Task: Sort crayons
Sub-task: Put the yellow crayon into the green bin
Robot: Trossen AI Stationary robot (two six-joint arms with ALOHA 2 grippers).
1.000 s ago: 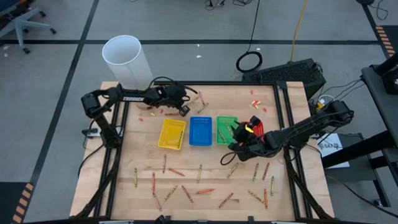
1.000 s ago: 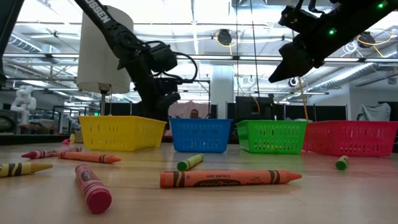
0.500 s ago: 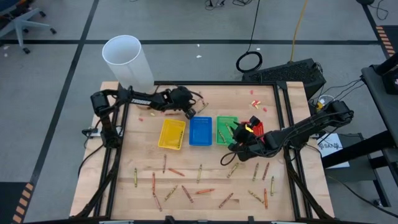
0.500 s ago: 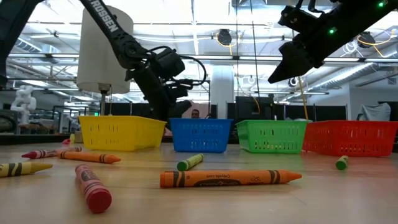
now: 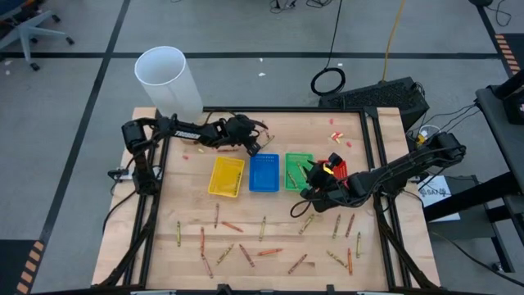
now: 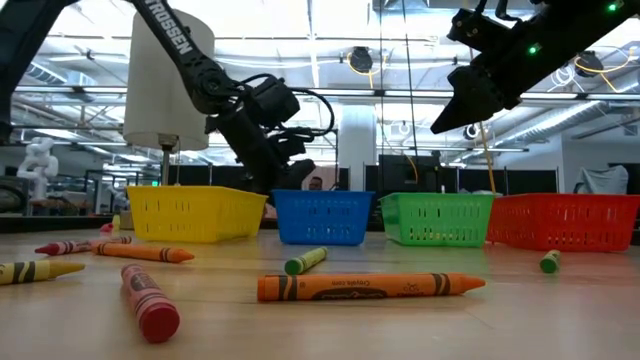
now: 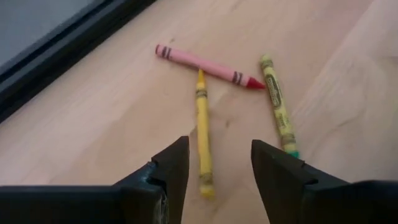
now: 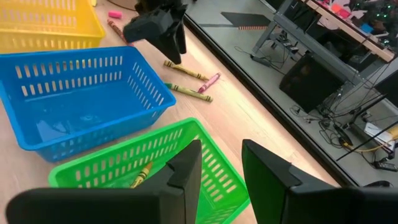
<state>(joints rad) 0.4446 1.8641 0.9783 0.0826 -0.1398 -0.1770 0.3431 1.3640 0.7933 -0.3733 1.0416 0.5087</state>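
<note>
Over the last second the left gripper [image 5: 255, 147] has swung along the table's [image 5: 188, 270] far edge to hover, fingers apart and empty, over a yellow crayon [image 7: 203, 134] it seems ready to pick, while the right gripper [image 5: 304, 190], open and empty, waits above the green tray [image 8: 214, 168].

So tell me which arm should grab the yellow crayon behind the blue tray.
Left. Its end effector is open, hovering right over the yellow crayon; the right end effector hangs over the green tray, farther away.

Four trays [image 5: 268, 172] sit in a row mid-table; most crayons [image 5: 262, 228] lie toward 6 o'clock, four crayons [image 7: 214, 106] toward 12.
</note>
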